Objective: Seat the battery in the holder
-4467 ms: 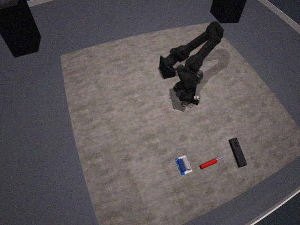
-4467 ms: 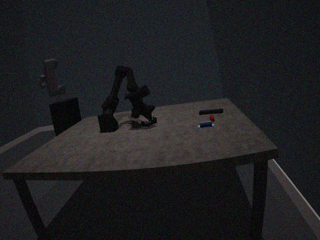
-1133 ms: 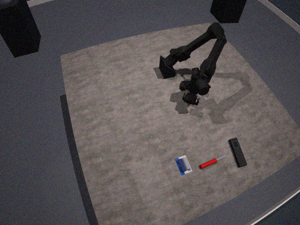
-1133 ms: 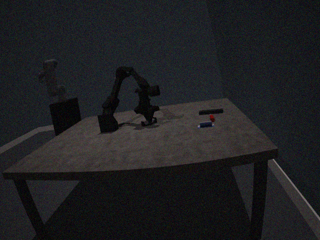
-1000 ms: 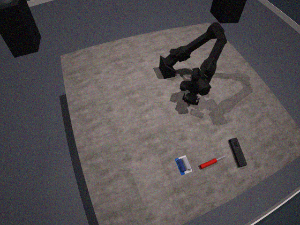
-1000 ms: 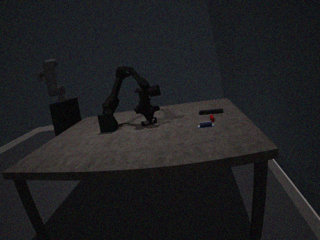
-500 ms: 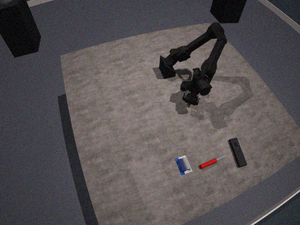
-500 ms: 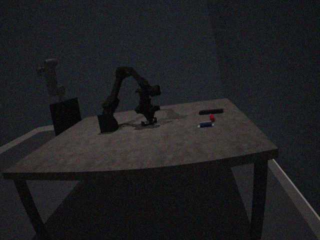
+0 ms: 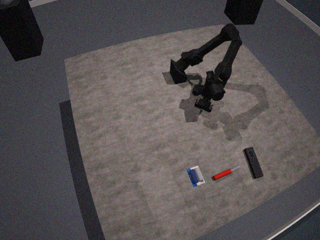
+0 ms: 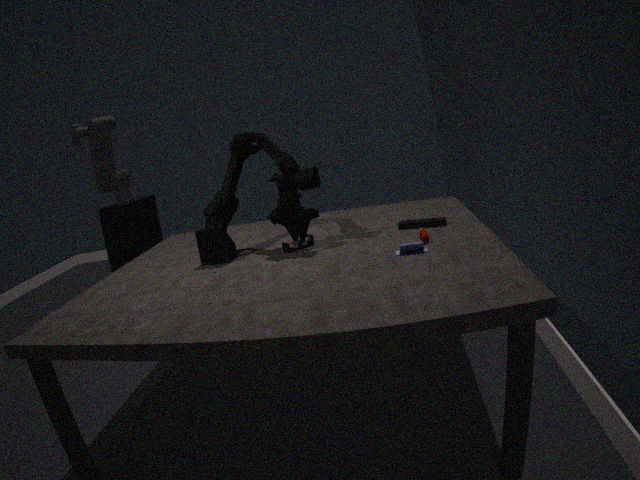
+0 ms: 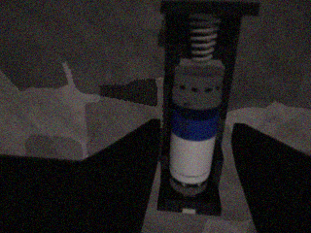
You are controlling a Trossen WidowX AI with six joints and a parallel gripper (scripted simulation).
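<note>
The battery, with a grey end, blue band and white section, lies lengthwise in the black holder. In the wrist view its grey end meets the coil spring at the top. Its other end is at the holder's bottom end, by a small pale tab; whether it is under the lip I cannot tell. It looks straight between the side walls. My gripper is open around the holder and battery, with a visible gap at the right finger; the left finger is very close to the holder's left wall.
A blue-and-white piece bears a blue cylinder and a pale one. Beside it lie a red screwdriver and a long black box. The arm's base stands behind the holder.
</note>
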